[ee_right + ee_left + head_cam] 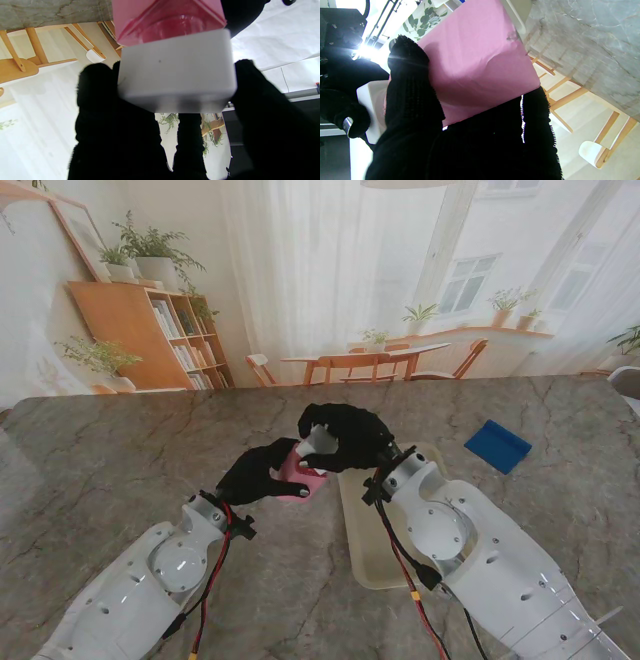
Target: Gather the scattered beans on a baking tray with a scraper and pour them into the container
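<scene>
Left hand (262, 472) gripping pink container (300, 472) aloft, right hand (345, 436) clasping white box (320, 442) at its mouth, tray (365, 550) beneath right forearm, blue scraper (497, 445) far right, open marble table (120, 470) left, beans indiscernible

A home dining room — bookshelf (150, 330), potted plants (150, 250), wooden table with chairs (375, 362).
</scene>
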Controlling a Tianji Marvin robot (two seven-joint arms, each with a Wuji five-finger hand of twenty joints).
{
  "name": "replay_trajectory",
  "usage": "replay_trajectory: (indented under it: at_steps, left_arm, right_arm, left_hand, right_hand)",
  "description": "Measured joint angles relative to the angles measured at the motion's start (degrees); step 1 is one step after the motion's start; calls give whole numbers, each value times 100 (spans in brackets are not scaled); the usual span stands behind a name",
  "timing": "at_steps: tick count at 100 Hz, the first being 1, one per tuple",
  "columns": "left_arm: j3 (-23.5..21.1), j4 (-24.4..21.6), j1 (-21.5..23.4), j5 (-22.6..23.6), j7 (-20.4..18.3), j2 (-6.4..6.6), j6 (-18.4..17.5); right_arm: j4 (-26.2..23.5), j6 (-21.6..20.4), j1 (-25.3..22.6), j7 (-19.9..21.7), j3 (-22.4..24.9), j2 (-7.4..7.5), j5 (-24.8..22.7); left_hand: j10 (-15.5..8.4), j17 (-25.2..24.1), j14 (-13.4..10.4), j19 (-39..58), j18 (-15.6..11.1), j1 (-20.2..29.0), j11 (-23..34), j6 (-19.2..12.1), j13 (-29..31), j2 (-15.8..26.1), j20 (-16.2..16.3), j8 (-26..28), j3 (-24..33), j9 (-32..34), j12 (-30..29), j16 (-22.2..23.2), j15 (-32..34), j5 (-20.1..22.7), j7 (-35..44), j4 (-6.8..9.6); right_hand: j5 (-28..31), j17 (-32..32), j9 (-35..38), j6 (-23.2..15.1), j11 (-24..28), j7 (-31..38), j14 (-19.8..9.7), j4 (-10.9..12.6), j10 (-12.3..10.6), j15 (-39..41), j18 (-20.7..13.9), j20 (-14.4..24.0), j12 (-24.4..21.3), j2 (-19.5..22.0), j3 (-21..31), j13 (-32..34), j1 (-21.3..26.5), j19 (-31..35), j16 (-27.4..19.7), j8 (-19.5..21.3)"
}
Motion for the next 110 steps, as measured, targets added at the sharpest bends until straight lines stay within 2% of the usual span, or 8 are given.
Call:
replay_trajectory:
  at_steps: [18,33,45,57,69,87,98,110]
  left_arm:
    - [-8,0,7,7,46,-1,-22]
    - [-11,-20,31,9,103,-6,-53]
    - [-11,-32,53,15,143,-12,-63]
    - [-10,-33,55,7,158,-16,-72]
    - [-15,-24,61,-56,152,-16,-65]
    - [-50,-26,89,-147,143,-28,-51]
    - [-78,-37,112,-152,148,-32,-36]
    - [-89,-67,136,-177,143,-36,-9]
  right_arm:
    - [59,-136,82,51,-43,27,-27]
    - [93,-352,162,209,-53,65,-145]
    - [155,-541,300,260,-116,115,-326]
    - [247,-658,463,382,-207,138,-262]
    - [303,-724,601,501,-291,161,-247]
    - [346,-818,744,600,-400,195,-407]
    - [358,-886,795,690,-432,217,-484]
    - [347,-888,805,769,-437,233,-529]
  left_hand:
    - [0,0,0,0,0,0,0,0,0,0,0,0,0,0,0,0,0,0,0,0]
    - [-7,0,0,0,0,0,0,-13,0,-104,0,-3,0,12,0,0,0,0,78,0]
    - [-8,0,0,0,0,0,0,-15,0,-105,0,-5,0,14,0,0,0,0,98,0]
    - [-8,21,0,0,0,0,0,-15,42,-105,0,-5,0,48,0,0,0,0,129,0]
    - [-7,21,0,0,0,0,0,-15,47,-105,0,-5,0,55,1,0,0,0,135,0]
    - [-6,21,0,0,0,0,0,-15,48,-106,0,-5,0,57,1,0,0,0,139,0]
    - [-6,21,0,0,0,0,0,-15,47,-115,0,-5,0,57,1,0,0,0,145,0]
    - [-6,21,0,0,1,0,0,-15,48,-154,0,-5,0,59,1,0,0,1,151,0]
  right_hand:
    - [77,1,40,-90,-62,-81,0,0,0,-21,0,58,0,-10,0,6,0,-14,5,-74]
    - [243,-5,192,-304,-529,-386,0,-6,-68,-175,0,192,0,-26,0,6,45,-132,53,-203]
    - [379,-76,223,-460,-686,-632,-7,-118,-138,-258,0,203,0,-28,0,-7,63,-207,104,-262]
    - [452,-147,241,-625,-748,-773,-8,-119,-160,-259,2,205,0,-29,0,-24,66,-256,253,-306]
    - [479,-419,241,-881,-981,-943,-23,-119,-278,-259,13,273,1,-29,3,-167,71,-408,370,-307]
    - [400,-1503,-89,-1046,-1129,-1337,-86,-119,-497,-349,227,491,3,45,321,-672,25,-750,545,-267]
    - [368,-2056,-370,-918,-1129,-1884,-223,26,-640,-513,366,564,-127,295,550,-939,-193,-865,568,-53]
    - [367,-2282,-509,-668,-1129,-2453,-354,566,-718,-549,441,645,-135,736,617,-1089,-589,-871,605,358]
